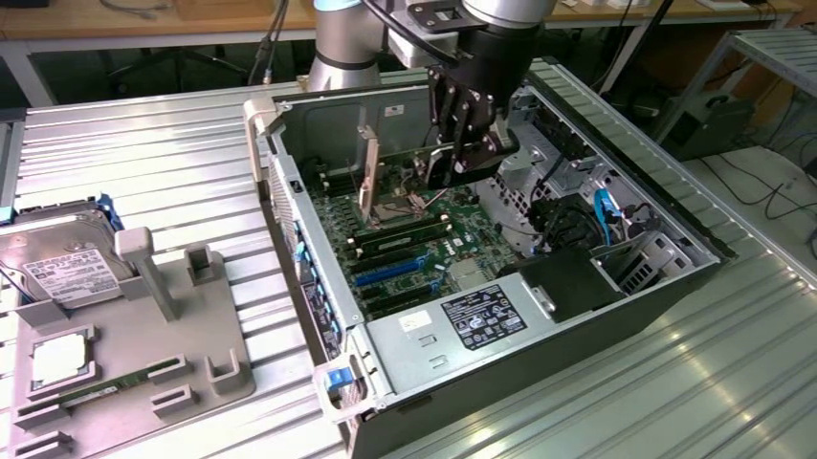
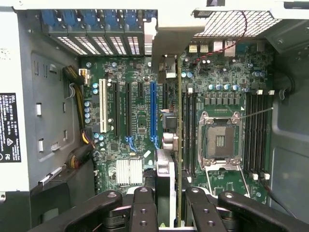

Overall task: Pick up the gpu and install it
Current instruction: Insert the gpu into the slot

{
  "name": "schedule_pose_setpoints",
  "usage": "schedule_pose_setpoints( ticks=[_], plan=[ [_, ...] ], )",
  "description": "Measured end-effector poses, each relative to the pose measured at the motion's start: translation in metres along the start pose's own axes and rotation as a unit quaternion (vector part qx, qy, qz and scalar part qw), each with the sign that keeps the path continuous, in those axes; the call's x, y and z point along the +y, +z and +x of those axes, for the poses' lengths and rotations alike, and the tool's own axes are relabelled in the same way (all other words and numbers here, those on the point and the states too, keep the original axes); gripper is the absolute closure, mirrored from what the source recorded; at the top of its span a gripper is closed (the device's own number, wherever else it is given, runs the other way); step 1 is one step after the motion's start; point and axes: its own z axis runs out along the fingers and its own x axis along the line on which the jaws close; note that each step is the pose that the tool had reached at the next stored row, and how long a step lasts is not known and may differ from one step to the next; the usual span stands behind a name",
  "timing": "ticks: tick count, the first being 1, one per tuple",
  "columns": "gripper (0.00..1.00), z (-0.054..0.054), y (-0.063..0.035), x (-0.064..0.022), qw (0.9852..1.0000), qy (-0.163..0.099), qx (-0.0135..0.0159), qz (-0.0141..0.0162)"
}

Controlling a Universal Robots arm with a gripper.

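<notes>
The gpu [image 1: 402, 170] is a thin card with a metal end bracket, held upright inside the open computer case [image 1: 313, 287]. My gripper [image 1: 457, 163] is shut on the card's top edge. The wrist view looks down along the gpu [image 2: 179, 145] edge-on. It runs from my gripper [image 2: 169, 212] to its bracket by the case's rear slot openings. Below it lies the motherboard [image 2: 135, 121], with the card over the strip between the long blue slot [image 2: 153, 111] and the memory slots. Whether the card's lower edge touches a slot I cannot tell.
The empty processor socket [image 2: 219, 140] is beside the card. The power supply [image 1: 473, 320] fills the case's near end, with cables and drive cages along its right side in the exterior view. In the exterior view's left, a grey fixture [image 1: 191, 373] holds a hard drive [image 1: 57, 263] and a memory stick [image 1: 96, 390].
</notes>
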Motion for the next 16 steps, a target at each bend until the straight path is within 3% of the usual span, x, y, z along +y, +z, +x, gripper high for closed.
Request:
schedule_pose_setpoints(
  ticks=[16],
  plan=[
    [0.72, 0.0004, 0.0088, 0.0001, 1.0, 0.0, -0.005, 0.0]
  ],
)
